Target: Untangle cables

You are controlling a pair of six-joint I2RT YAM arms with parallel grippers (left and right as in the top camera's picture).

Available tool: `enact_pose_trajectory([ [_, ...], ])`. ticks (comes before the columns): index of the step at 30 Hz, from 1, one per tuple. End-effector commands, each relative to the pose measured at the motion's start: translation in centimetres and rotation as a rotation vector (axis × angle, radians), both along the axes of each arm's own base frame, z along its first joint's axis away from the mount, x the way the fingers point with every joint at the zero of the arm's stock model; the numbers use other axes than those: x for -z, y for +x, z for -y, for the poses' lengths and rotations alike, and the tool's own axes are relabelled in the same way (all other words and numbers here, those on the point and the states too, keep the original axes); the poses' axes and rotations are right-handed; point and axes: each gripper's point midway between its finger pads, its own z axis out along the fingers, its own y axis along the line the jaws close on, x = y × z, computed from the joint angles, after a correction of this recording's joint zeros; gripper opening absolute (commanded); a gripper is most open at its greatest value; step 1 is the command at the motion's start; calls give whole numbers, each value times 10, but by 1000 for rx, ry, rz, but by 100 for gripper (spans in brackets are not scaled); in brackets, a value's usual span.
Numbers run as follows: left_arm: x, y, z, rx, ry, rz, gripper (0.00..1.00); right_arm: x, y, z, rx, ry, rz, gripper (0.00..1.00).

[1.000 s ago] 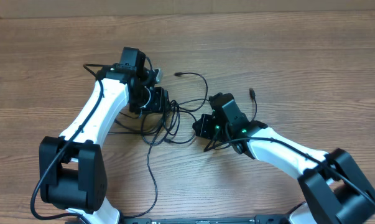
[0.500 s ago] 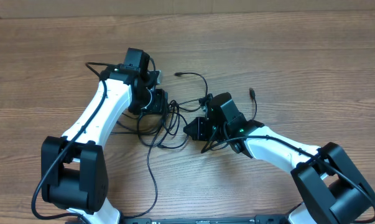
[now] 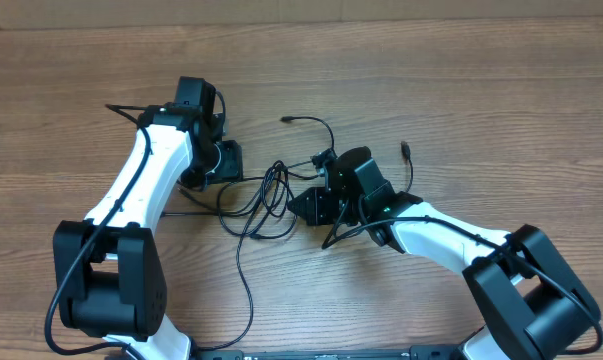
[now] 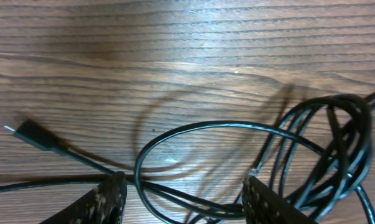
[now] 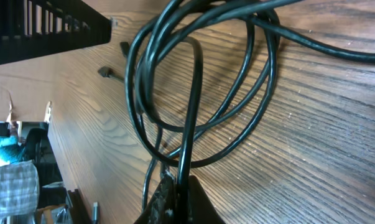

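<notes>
Untangling under way: one strand of the cables (image 3: 271,195) pinned, other side not yet gripped.

Right pincer (image 5: 175,194) clenched on a single strand, looped bunch just ahead of its tips. Left pincer (image 4: 184,200) released, fingers (image 4: 106,200) apart, straddling strands lying on the worktop (image 3: 481,80), a loose plug (image 4: 32,135) out beyond its left finger. Likely next: closing left on one loop, then drawing both apart. Ample bare worktop outward of each pincer; far edge well off. Risk of dragging the whole bunch.
</notes>
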Motion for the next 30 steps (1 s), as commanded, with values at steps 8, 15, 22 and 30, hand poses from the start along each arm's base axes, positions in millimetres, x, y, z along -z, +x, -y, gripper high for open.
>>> enact_pose_trajectory([
  [8, 23, -8, -1, 82, 60, -8, 63, 11, 4, -4, 6, 43, -53, 5],
  [15, 40, -8, -2, 111, 68, 25, 64, 7, 8, -7, 13, 63, -40, 6],
  [22, 50, 0, -15, 96, 143, 78, 61, 7, 8, -7, 13, 63, -40, 6],
  [30, 68, -9, -17, 119, 147, 76, 61, 7, 7, -7, 13, 61, -42, 6],
])
